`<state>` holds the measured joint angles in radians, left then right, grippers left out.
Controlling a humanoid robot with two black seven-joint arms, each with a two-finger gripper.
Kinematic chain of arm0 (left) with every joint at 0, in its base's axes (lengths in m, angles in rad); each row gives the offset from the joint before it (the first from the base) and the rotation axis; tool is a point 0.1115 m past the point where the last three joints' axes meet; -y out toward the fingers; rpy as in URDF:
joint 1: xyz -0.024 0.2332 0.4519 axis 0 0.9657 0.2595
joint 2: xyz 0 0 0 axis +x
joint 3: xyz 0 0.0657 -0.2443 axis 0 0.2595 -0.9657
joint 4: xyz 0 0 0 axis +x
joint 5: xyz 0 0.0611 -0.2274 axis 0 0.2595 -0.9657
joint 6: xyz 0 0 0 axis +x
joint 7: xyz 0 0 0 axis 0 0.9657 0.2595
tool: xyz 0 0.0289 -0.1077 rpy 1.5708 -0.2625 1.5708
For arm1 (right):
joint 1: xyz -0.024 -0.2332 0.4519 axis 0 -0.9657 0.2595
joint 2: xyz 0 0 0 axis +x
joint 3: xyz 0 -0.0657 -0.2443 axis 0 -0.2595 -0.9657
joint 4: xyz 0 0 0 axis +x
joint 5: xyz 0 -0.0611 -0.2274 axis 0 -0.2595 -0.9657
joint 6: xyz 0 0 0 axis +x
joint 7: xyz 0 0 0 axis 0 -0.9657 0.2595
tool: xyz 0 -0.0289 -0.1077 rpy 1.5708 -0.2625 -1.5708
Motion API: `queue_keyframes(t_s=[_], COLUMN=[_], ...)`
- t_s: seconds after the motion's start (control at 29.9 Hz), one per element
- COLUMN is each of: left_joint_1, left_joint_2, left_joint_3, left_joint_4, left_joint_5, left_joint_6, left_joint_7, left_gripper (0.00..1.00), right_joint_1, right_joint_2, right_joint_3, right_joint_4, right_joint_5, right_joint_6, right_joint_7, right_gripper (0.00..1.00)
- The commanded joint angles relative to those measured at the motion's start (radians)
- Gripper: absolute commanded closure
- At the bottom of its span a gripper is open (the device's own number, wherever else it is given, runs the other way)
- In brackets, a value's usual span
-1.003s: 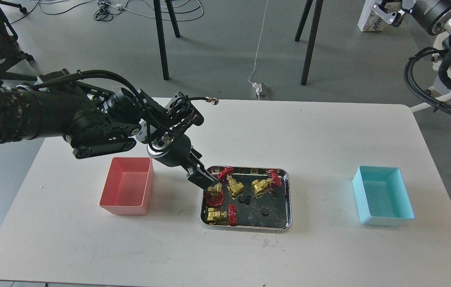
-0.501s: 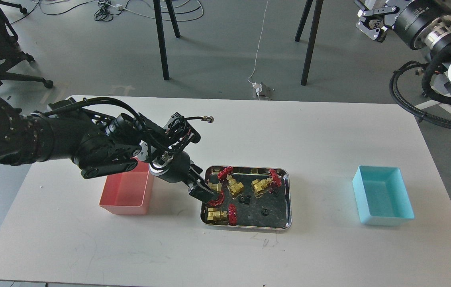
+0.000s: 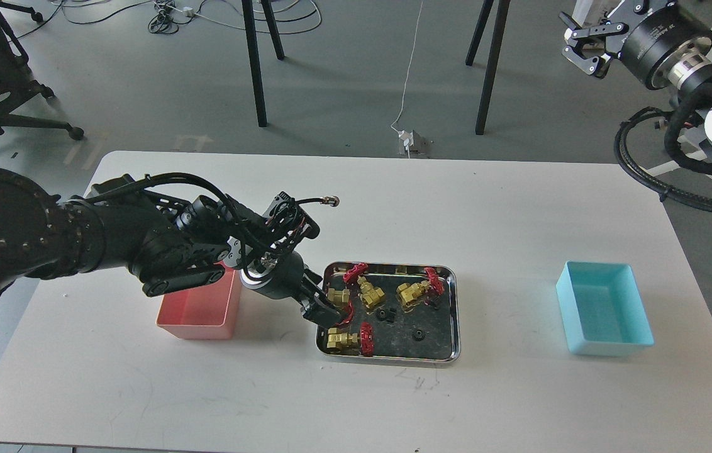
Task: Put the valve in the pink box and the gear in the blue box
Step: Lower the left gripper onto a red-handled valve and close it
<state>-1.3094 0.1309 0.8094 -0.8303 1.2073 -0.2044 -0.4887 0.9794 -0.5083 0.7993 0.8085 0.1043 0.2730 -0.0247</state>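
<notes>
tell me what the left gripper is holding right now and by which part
It cannot be told. The left gripper is down at a valve in the tray, but its fingers hide any contact.

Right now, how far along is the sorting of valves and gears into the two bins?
Nothing is sorted yet: the salmon-pink plastic bin and light cyan plastic bin look empty. In hand: the left tool is down on the leftmost brass valve with red handwheel in the shiny steel tray; grip unclear. Left: four valves, plus the tiny black gears.
</notes>
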Motion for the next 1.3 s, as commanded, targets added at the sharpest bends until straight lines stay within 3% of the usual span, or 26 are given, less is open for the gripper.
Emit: queue_keyframes(t_s=[0.0,0.47,0.94,1.27], left_joint_1=[0.007,0.012,0.036,0.038], left_joint_2=[-0.002,0.004,0.001,0.003], left_joint_3=[-0.001,-0.053,-0.047,-0.050], left_joint_4=[0.011,0.011,0.011,0.011], left_joint_5=[0.000,0.000,0.001,0.011], left_joint_6=[0.002,0.036,0.071,0.080], left_joint_7=[0.000,0.000,0.000,0.000], left_gripper=[0.20,0.45,0.54,0.75], right_joint_1=[-0.005,-0.022,-0.033,-0.045], right_joint_2=[0.001,0.001,0.001,0.002], right_joint_3=[0.000,0.001,0.000,0.001], right_joint_4=[-0.002,-0.002,-0.003,-0.003], right_joint_5=[0.000,0.000,0.000,0.000], right_joint_6=[0.000,0.000,0.000,-0.001], right_joint_7=[0.000,0.000,0.000,0.002], right_gripper=[0.00,0.00,0.00,0.00])
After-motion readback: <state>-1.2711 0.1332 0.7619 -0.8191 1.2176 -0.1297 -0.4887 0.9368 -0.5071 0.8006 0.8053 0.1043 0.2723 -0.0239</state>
